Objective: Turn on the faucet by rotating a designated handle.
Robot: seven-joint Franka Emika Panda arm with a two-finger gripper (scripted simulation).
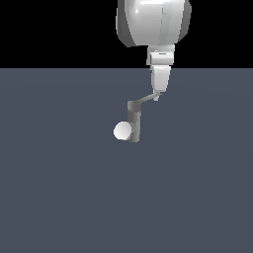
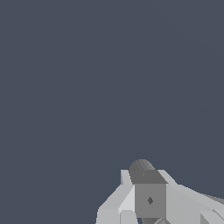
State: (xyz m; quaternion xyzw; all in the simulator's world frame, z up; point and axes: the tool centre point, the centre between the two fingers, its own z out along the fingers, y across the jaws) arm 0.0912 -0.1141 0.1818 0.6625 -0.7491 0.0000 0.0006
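Contact looks made at the lever tip: gripper [image 1: 157,95] sits at the far end of the handle [image 1: 146,100], which runs from the top of the faucet post [image 1: 134,121] out toward 2 o'clock in the exterior view. White ball end [image 1: 122,131] sticks off the post at about 8 o'clock, low down, clear of the arm. Faucet sits mid-floor [image 1: 59,188], slightly above frame centre, below and to the left of the wrist. Finger spread: cannot tell. In the exterior view the fingers merge into one white block, and the wrist view only gives pale finger bodies [image 2: 118,201] flanking a grey block face [image 2: 150,200] with a ribbed round part behind it, so I can't say whether anything is pinched or just pressed against. Risks, as I judge them: contact is right at the tip, so the bar's arc can carry it off the finger edge partway through a push, and rotation stalls short of the on angle. If the push goes straight rather than following the arc, force goes down the bar into the post instead of turning it. If the wrist is a bit high, the fingers ride over the thin flat bar; too low and they jam on it. Wrist camera barely sees the bar, so slip would be hard to catch from there.
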